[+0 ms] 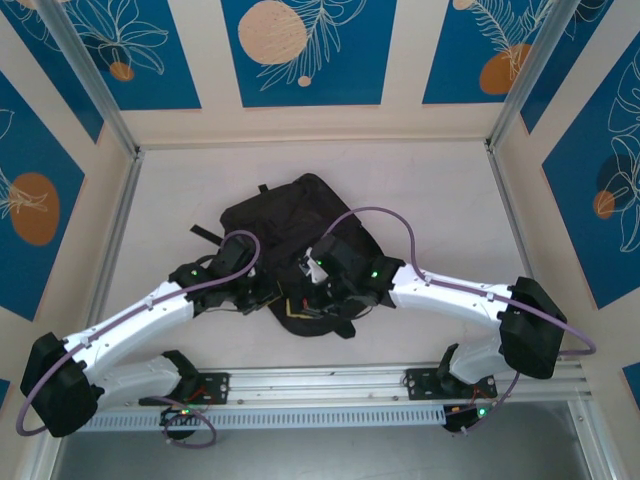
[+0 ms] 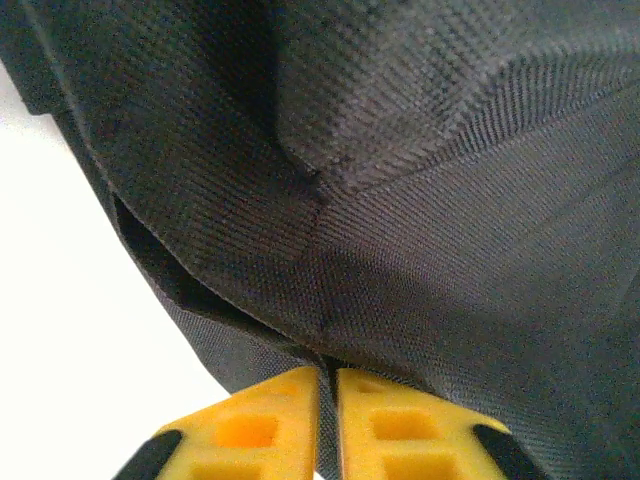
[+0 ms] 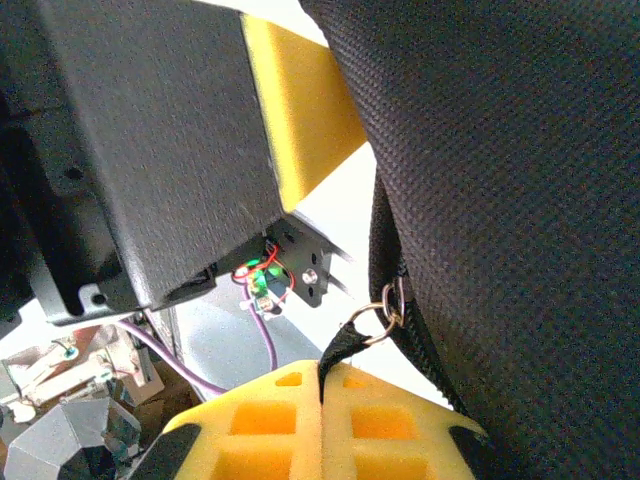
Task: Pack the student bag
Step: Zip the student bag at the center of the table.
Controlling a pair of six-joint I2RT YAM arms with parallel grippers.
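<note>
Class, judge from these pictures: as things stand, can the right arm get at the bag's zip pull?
Very likely yes: the right gripper is shut on the zip pull at the edge of the bag, and nothing sits between them.

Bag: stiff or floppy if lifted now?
Probably floppy: the bag lies creased, soft woven fabric. Its fold in the left gripper could slip out. The zipper pull in the right gripper may slide the zipper, not lift.

Cream walls with blue leaf-patterned panels — white tabletop, evenly lit.
</note>
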